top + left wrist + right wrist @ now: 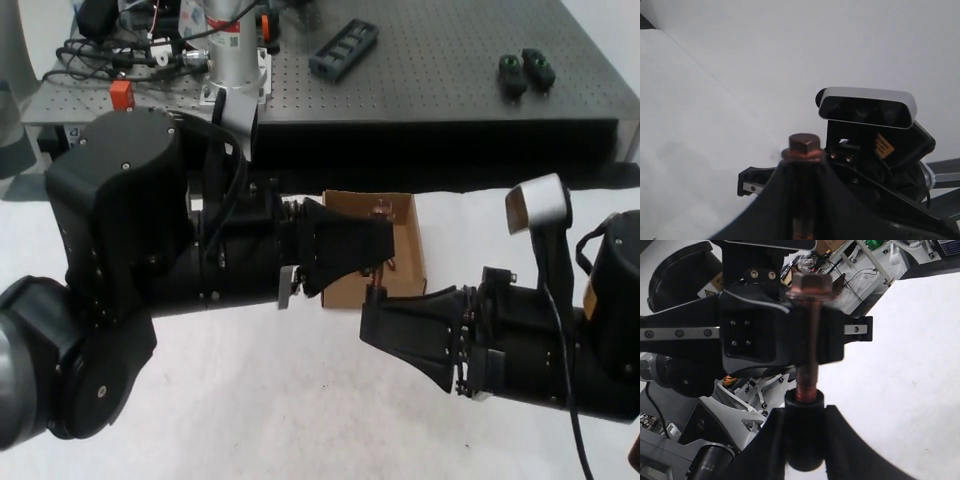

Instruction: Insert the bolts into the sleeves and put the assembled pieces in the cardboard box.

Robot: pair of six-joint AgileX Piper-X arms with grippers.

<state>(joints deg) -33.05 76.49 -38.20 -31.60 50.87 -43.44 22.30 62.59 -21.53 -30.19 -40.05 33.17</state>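
We see the copper bolt (811,340) with its threaded end at the mouth of the black sleeve (804,405). Our left gripper (801,185) clenches the bolt from 9 o'clock and our right gripper (802,450) grasps the sleeve from 4 o'clock. The cardboard box (350,198) sits at 12 o'clock.

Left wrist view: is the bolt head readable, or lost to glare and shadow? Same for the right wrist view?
Left wrist view: bolt head evenly lit, no glare; the left tool is a dark silhouette against the bright white backdrop. Right wrist view: bolt well lit; the black sleeve in the right tool shows little surface detail.
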